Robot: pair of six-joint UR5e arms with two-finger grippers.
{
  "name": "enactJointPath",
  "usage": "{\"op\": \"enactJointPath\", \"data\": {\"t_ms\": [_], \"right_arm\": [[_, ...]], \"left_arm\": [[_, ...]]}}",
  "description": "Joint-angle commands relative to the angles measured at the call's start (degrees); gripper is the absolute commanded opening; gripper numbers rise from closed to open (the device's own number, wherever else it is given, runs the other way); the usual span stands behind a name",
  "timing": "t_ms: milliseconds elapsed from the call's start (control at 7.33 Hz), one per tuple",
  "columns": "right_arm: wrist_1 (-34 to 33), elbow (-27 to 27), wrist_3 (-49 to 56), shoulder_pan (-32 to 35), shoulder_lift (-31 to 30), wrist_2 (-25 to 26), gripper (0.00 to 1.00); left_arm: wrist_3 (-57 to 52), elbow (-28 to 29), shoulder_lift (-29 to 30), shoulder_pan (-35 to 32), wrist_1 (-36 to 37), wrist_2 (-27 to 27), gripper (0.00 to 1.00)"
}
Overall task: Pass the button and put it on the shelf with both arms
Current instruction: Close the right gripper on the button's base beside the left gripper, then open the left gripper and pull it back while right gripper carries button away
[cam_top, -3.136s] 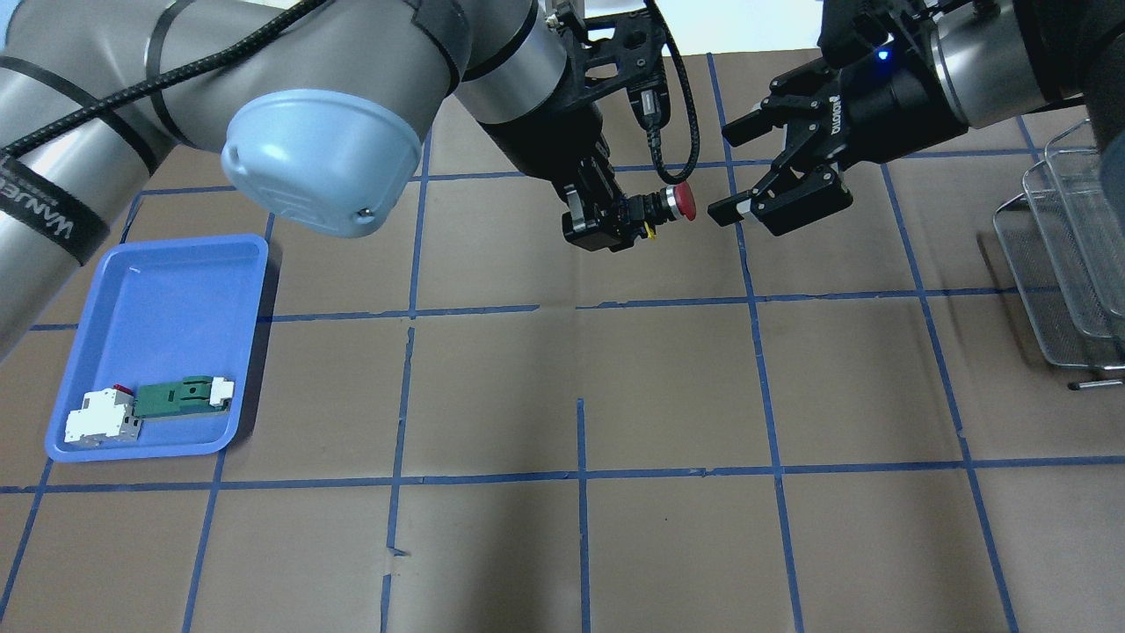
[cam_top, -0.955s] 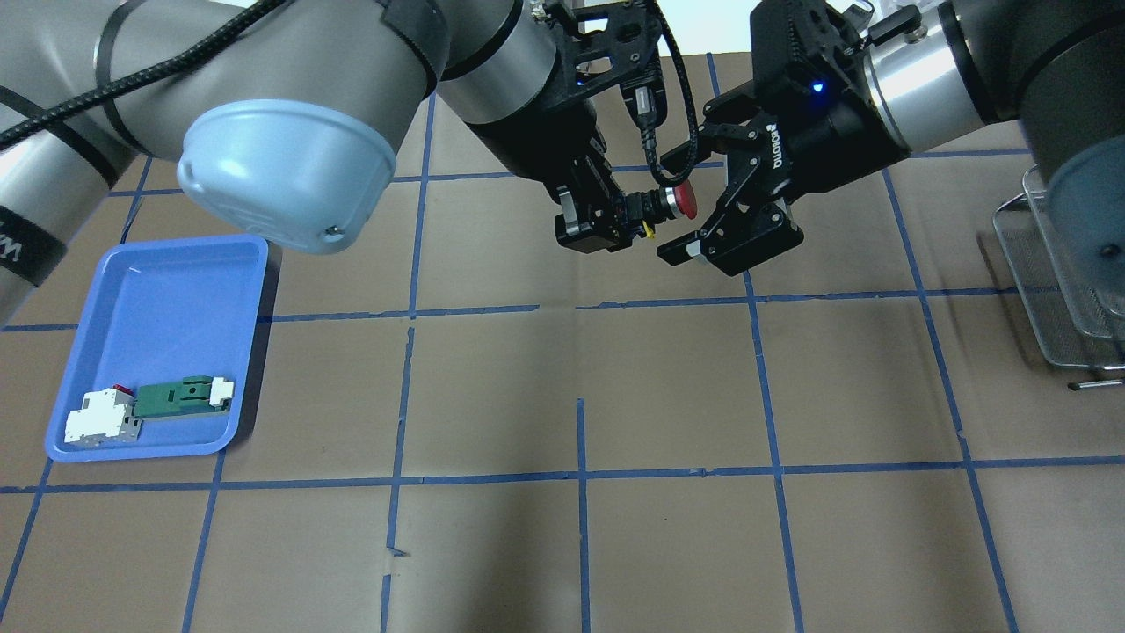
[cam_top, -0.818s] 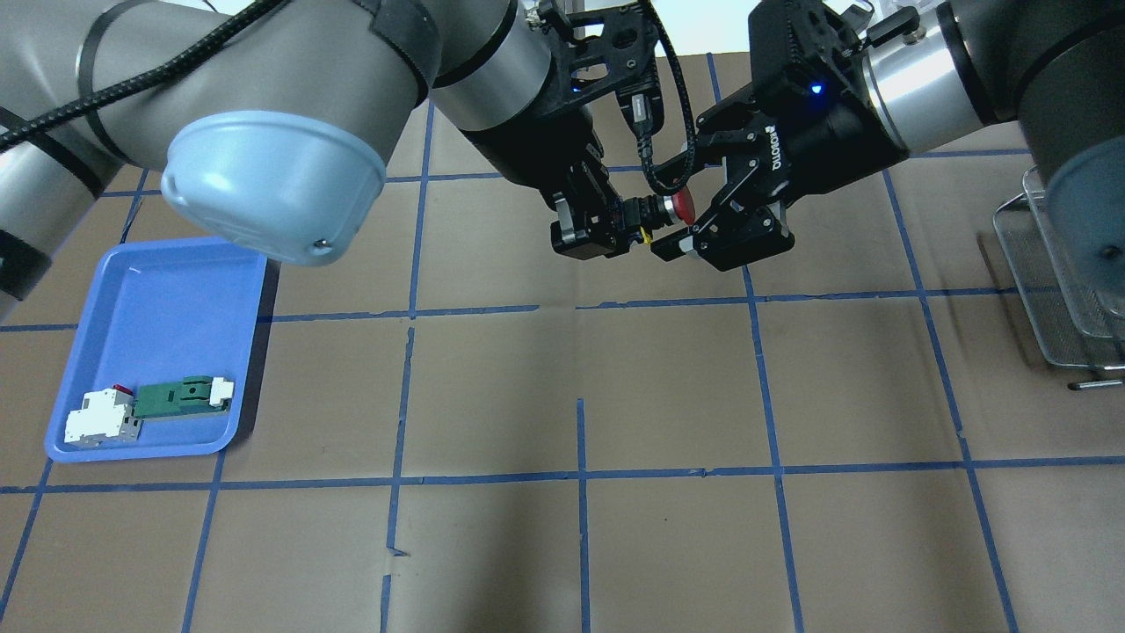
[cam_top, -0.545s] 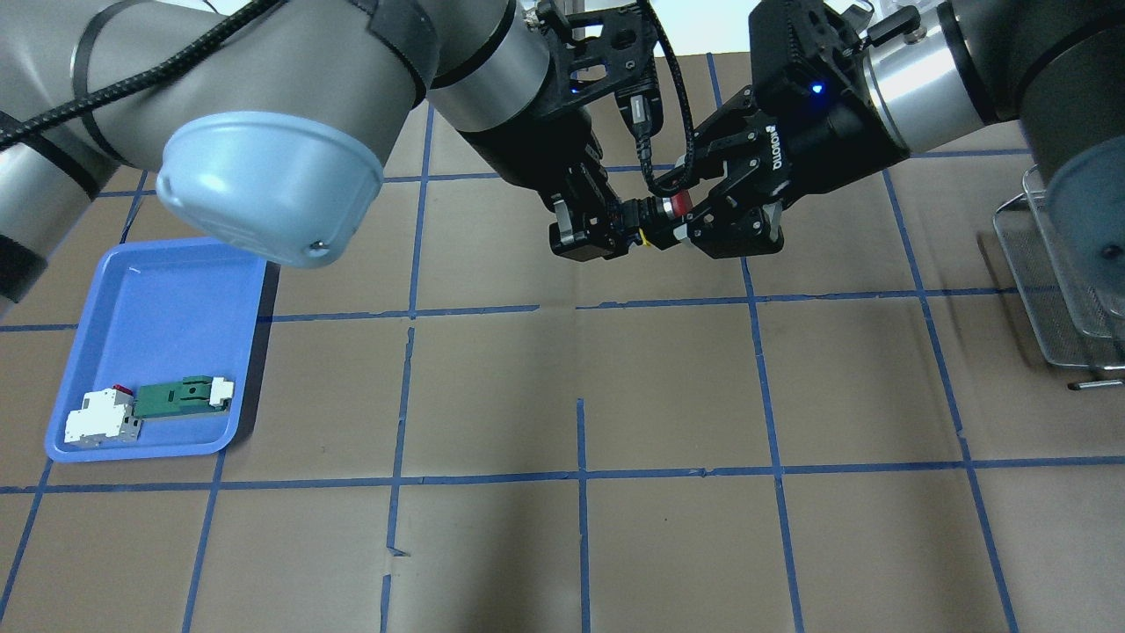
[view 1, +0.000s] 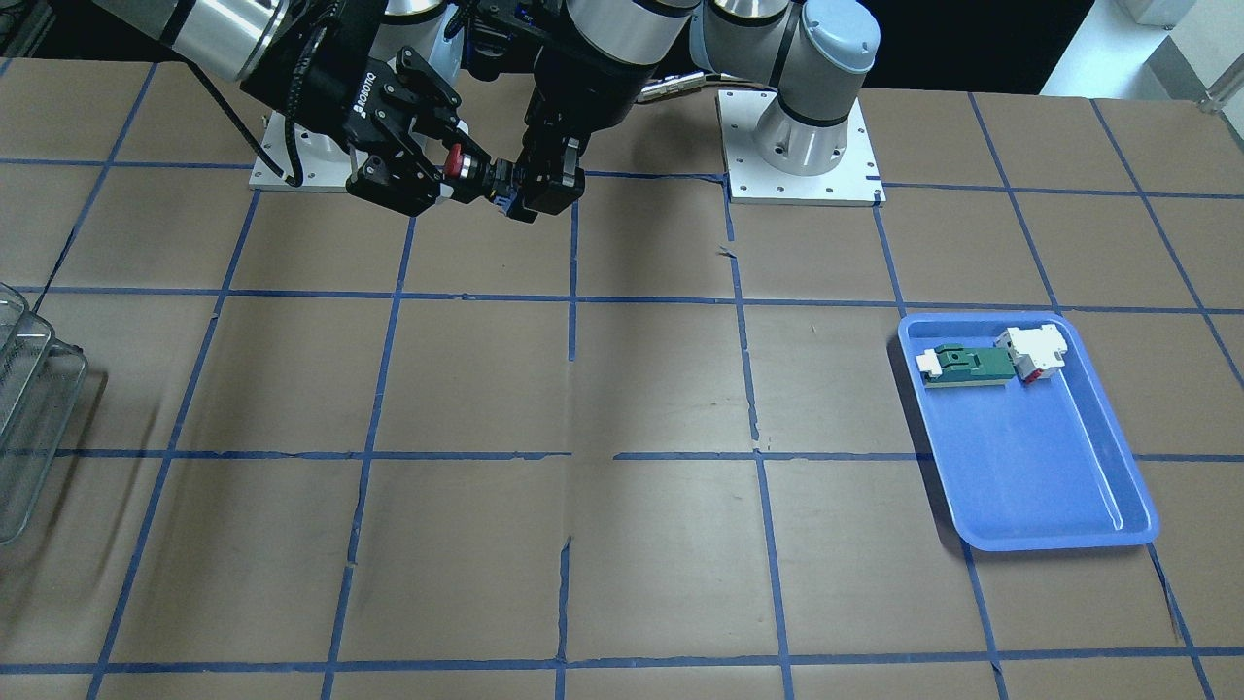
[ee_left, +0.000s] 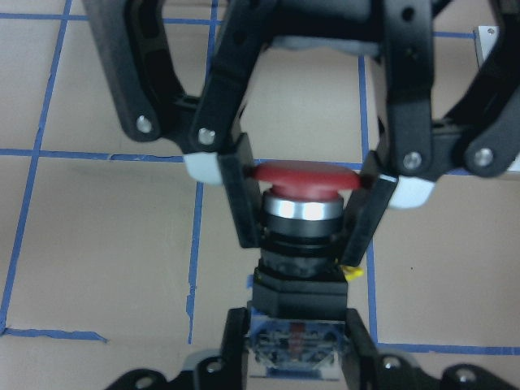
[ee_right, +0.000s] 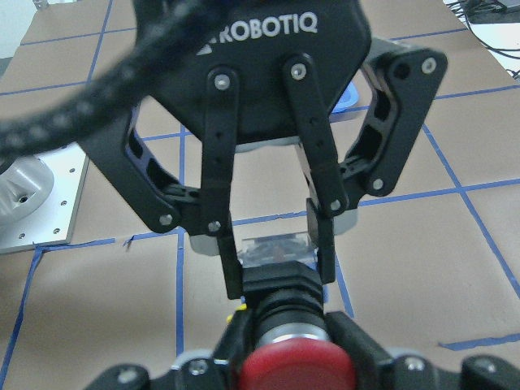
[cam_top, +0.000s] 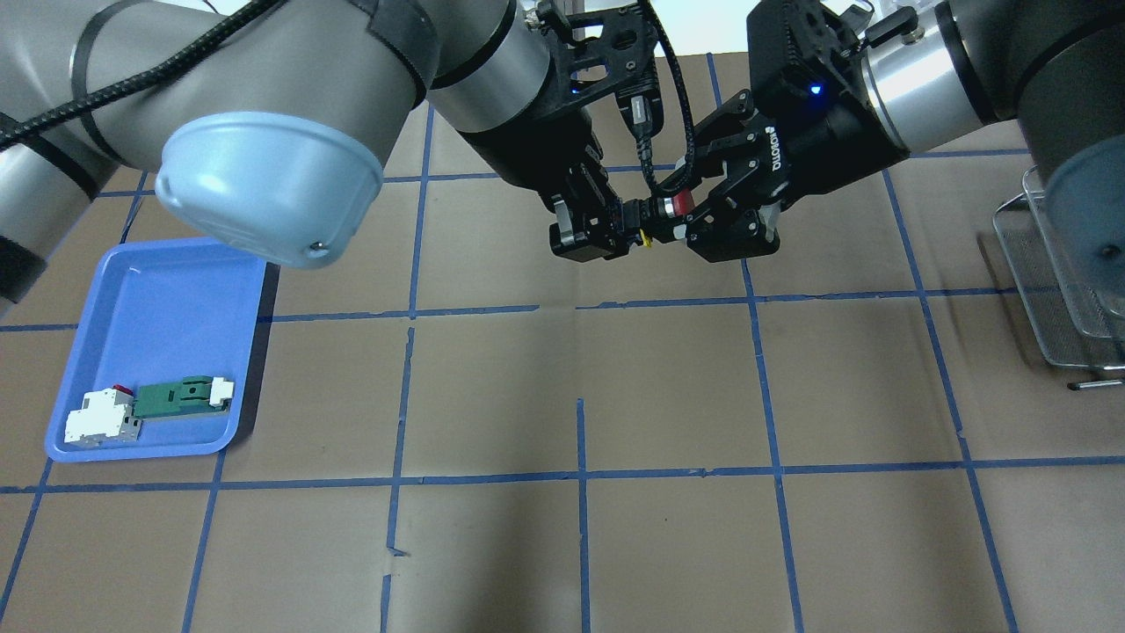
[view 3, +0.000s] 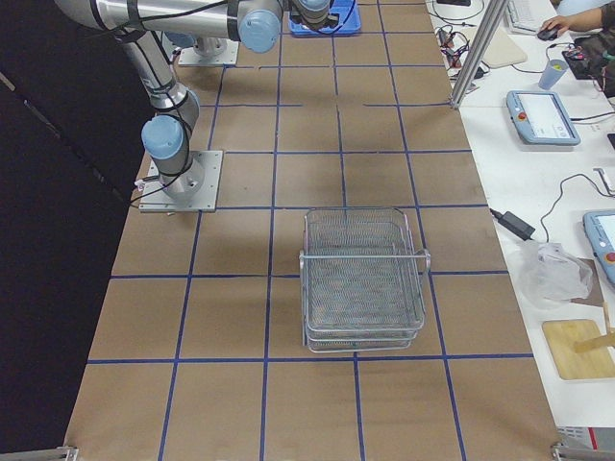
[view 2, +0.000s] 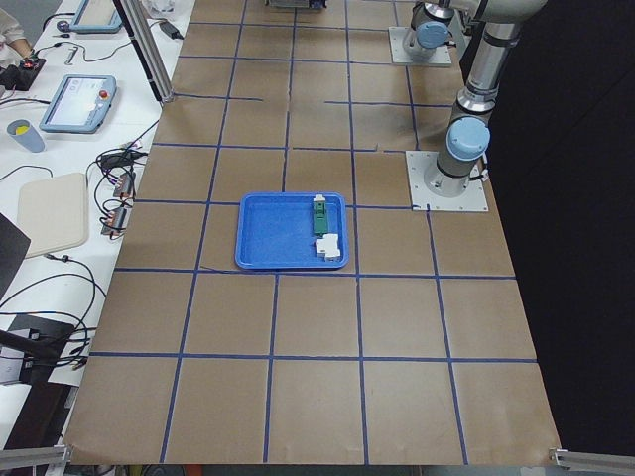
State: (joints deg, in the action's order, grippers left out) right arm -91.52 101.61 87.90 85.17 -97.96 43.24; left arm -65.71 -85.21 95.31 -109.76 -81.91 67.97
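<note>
The button (cam_top: 665, 207) hangs in mid-air over the table's far middle, red cap towards the right arm. My left gripper (cam_top: 631, 225) is shut on its pale rear block (ee_right: 276, 246). My right gripper (cam_top: 684, 211) is shut on its cap end. In the left wrist view the right gripper's pads (ee_left: 243, 203) press on both sides of the red cap (ee_left: 303, 174) and silver ring. In the front view the button (view 1: 457, 165) sits between the right gripper (view 1: 442, 173) and the left gripper (view 1: 507, 185).
A blue tray (cam_top: 158, 290) at the left holds a green-and-white block (cam_top: 180, 396) and a white module (cam_top: 97, 420). A wire shelf rack (cam_top: 1072, 255) stands at the right edge, also in the right-side view (view 3: 363, 279). Brown paper with blue tape lines covers the table.
My right gripper came in from the right, open, and closed its fingers around the button's cap end. My left gripper kept hold of the rear block and shifted slightly left.
</note>
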Motion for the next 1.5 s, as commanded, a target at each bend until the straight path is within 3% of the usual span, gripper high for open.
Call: {"op": "enactJointPath", "data": {"t_ms": [0,545,682,955,1091,1227,1364], "right_arm": [[-0.07,-0.19,0.08,0.0,0.13,0.7,0.0],[0.02,-0.54,-0.01,-0.52,0.48,0.88,0.0],[-0.15,-0.63,-0.01,-0.88,0.48,3.23,0.0],[-0.5,-1.24,-0.62,-2.27,0.75,9.82,0.0],[-0.33,-2.98,-0.62,-4.81,0.84,14.02,0.0],[0.11,-4.74,-2.1,-7.88,0.84,19.63,0.0],[0.46,-5.72,-4.03,-9.3,0.92,24.3,0.0]], "left_arm": [[-0.03,0.05,-0.04,-0.01,-0.36,0.76,1.0],[0.06,-0.04,-1.44,0.34,-0.45,2.34,1.0],[0.06,0.05,-2.23,0.6,-2.27,5.22,1.0],[0.06,0.05,-5.12,4.18,-11.31,12.77,1.0],[0.14,-0.04,-5.92,8.47,-13.87,13.85,1.0],[5.45,-0.13,-6.36,12.52,-14.42,14.12,1.0],[12.12,-0.22,-6.71,15.08,-14.68,18.82,1.0]]}}
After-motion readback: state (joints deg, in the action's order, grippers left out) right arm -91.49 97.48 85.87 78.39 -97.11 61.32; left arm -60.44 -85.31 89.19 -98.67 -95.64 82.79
